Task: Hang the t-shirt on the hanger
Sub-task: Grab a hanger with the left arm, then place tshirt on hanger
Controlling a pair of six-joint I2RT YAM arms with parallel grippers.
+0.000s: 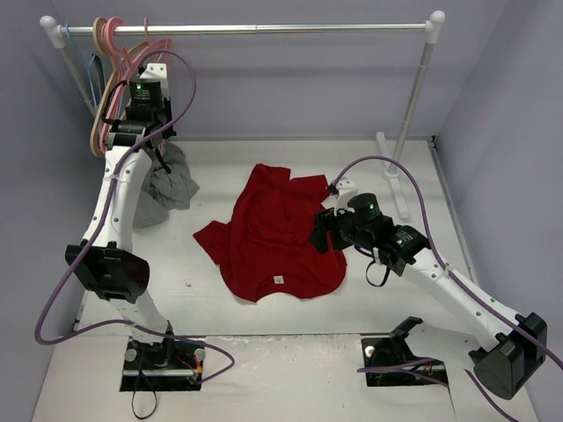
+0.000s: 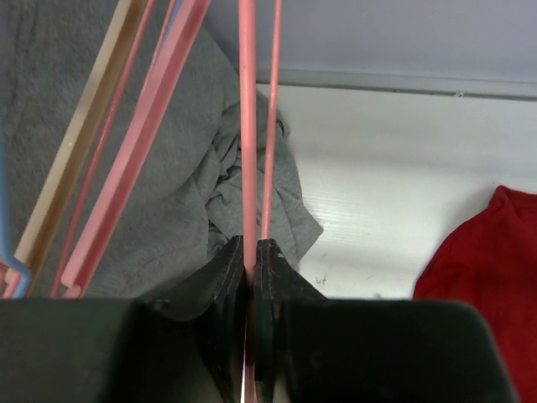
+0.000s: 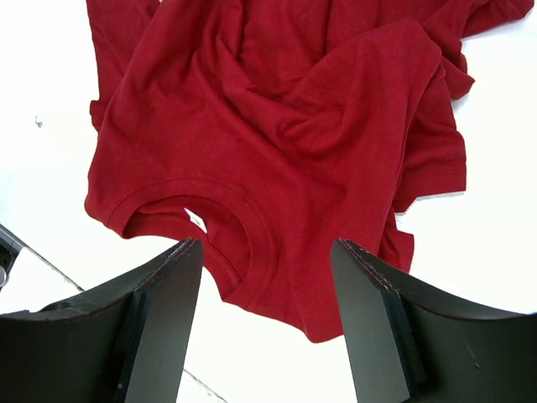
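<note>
The red t-shirt lies crumpled on the white table, collar and white neck label toward the near edge. It fills the right wrist view. My right gripper is open and empty, hovering over the shirt's right side; its jaws straddle the collar edge from above. My left gripper is raised at the rack's left end and shut on a thin bar of the light-pink hanger. That hanger hangs by its hook from the rail. The fingertips pinch the bar tightly.
A metal rail spans the back on white posts. A tan hanger, a blue hanger and more pink ones hang at its left end. A grey garment lies below them, also in the left wrist view.
</note>
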